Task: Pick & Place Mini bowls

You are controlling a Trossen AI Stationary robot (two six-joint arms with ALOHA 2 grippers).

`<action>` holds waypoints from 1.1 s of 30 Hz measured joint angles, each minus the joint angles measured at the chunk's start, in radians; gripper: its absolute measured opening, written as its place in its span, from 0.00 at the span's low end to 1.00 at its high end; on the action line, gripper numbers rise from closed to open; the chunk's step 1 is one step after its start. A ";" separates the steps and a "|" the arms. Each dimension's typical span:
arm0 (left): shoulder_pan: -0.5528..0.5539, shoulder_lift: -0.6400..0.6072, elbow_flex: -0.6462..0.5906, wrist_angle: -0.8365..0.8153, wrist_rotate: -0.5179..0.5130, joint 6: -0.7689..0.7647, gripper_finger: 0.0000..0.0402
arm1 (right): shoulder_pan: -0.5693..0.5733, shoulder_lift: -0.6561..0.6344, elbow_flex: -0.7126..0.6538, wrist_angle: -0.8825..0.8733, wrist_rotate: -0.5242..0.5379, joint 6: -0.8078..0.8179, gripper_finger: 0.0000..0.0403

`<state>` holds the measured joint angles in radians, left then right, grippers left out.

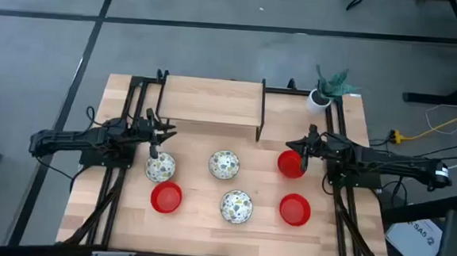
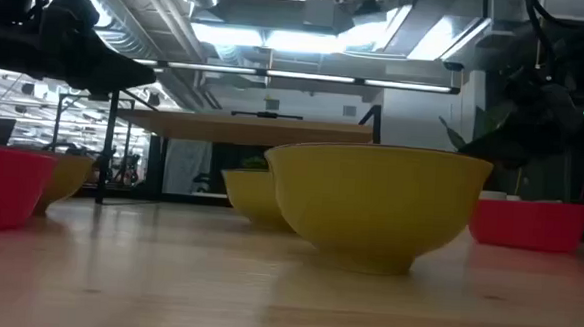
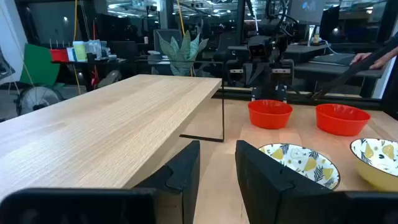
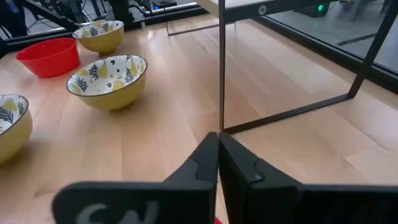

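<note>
Left gripper (image 1: 155, 146): fingers (image 3: 186, 171) parted, nothing between them, hanging over the far rim of a floral bowl (image 1: 160, 168). Right gripper (image 1: 304, 151): fingers pressed together, empty, at the edge of a red bowl (image 1: 291, 163); that bowl is nearly out of sight in its own wrist view.

Landmark: raised wooden shelf (image 1: 211, 100). All six bowls sit on the table (image 1: 199, 221) on the near side of it: three glossy red, three with leaf-patterned white insides and yellow outsides. Low view crops the left red bowl (image 2: 5, 187).
</note>
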<state>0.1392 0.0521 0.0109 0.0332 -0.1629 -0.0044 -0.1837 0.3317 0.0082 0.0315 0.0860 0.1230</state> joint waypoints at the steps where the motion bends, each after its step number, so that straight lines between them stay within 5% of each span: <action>1: 0.000 0.000 0.000 0.000 0.000 0.000 0.24 | 0.000 0.000 0.000 0.000 0.000 0.000 0.04; 26: 0.000 0.000 0.000 0.000 0.000 0.000 0.24 | 0.000 0.000 0.000 0.002 0.000 0.000 0.04; 33: 0.000 0.000 0.000 0.000 0.000 0.000 0.24 | 0.019 0.000 0.139 0.006 0.001 0.000 0.04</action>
<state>0.1393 0.0521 0.0109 0.0331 -0.1631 -0.0044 -0.1646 0.3320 0.1470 0.0377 0.0872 0.1225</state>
